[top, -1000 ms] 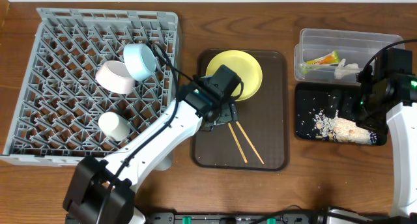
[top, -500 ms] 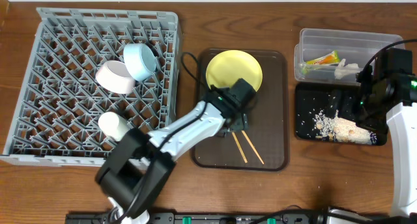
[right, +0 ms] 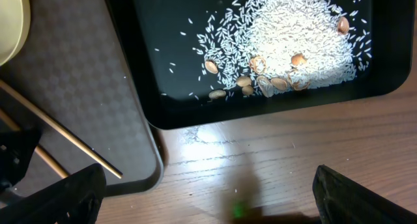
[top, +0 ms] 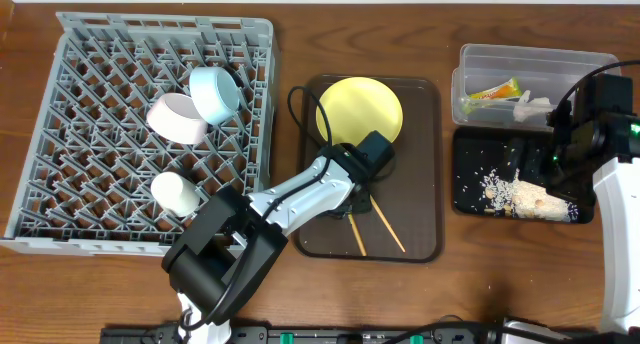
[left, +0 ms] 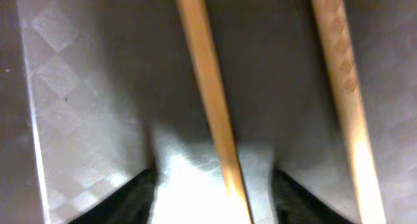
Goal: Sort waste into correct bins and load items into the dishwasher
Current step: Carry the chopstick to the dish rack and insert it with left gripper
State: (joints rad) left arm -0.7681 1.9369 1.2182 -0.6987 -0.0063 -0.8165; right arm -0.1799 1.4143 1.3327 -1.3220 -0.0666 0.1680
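Two wooden chopsticks lie on the dark brown serving tray, in front of the yellow plate. My left gripper is low over their far ends. In the left wrist view it is open, with one chopstick between its fingers and the other to the right. The pink bowl, blue bowl and white cup sit in the grey dish rack. My right gripper is open and empty above the black tray holding rice scraps.
The clear tub at the back right holds the green-and-orange wrapper and white paper. The right wrist view shows the rice, the brown tray's corner and bare wooden table.
My left gripper has moved from the plate's front edge forward and down onto the chopsticks. The left chopstick has shifted a little. The right arm has not moved.
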